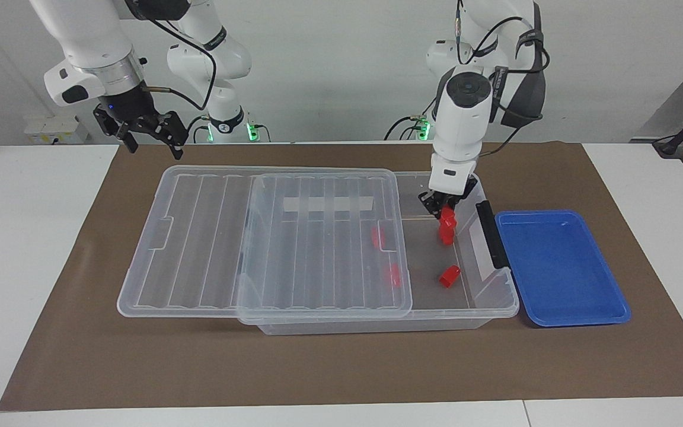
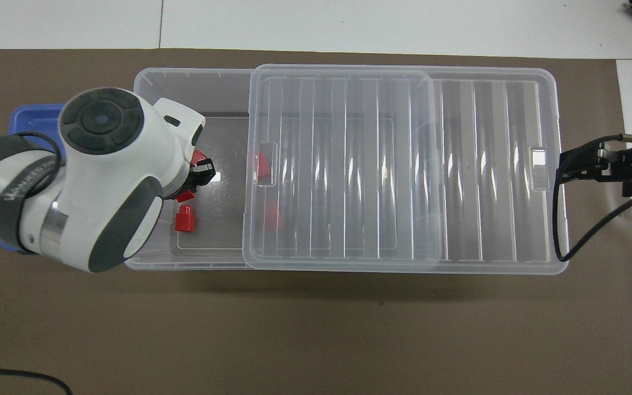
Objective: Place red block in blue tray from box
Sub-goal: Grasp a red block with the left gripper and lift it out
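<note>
Brown mat [image 1: 341, 367], unlabelled box [image 1: 484, 308]

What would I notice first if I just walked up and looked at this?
Probably the left gripper raised above the open end of the box, holding a red block. Next is the blue tray beside the box at the left arm's end of the table, with nothing in it. The clear lid is slid partway off toward the right arm's end.

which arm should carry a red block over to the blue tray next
Left. Its pincer is already holding a red block above the box, beside the blue tray. The right pincer waits over the mat.
</note>
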